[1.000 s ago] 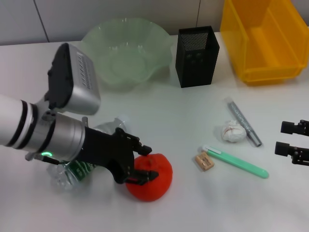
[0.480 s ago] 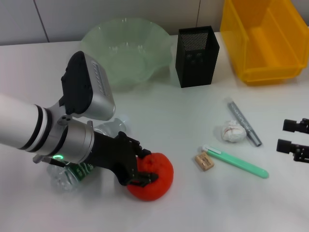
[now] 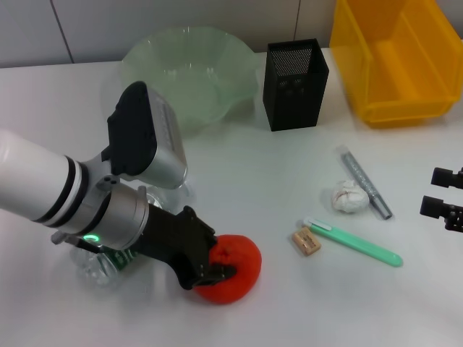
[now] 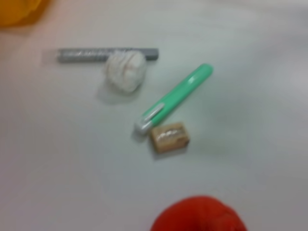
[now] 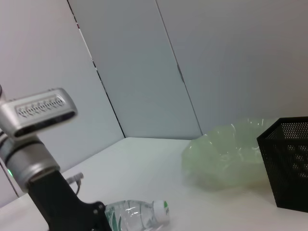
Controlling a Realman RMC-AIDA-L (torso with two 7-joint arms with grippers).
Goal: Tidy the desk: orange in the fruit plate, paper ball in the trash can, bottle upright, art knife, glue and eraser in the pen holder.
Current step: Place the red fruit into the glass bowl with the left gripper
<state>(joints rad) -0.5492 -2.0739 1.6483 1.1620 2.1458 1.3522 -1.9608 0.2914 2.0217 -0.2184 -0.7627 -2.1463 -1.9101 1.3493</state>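
Tabletop: white, smooth.
Left end effector: near the front edge, fingers pinching the orange.
Right end effector: idle at the right edge, fingers spread.
Bottle: lying flat beneath the left arm.
Fruit plate: rear edge, left of the pen holder.
Trash can: rear right corner.

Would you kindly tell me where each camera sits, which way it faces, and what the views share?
Head view: high, looking down at the desk; left gripper around the orange, right gripper at the edge.
Left wrist view: looks down past the orange at the eraser and paper ball; no fingers visible.
Right wrist view: low, facing across to the bottle, fruit plate and left arm.
All appear in the head view.
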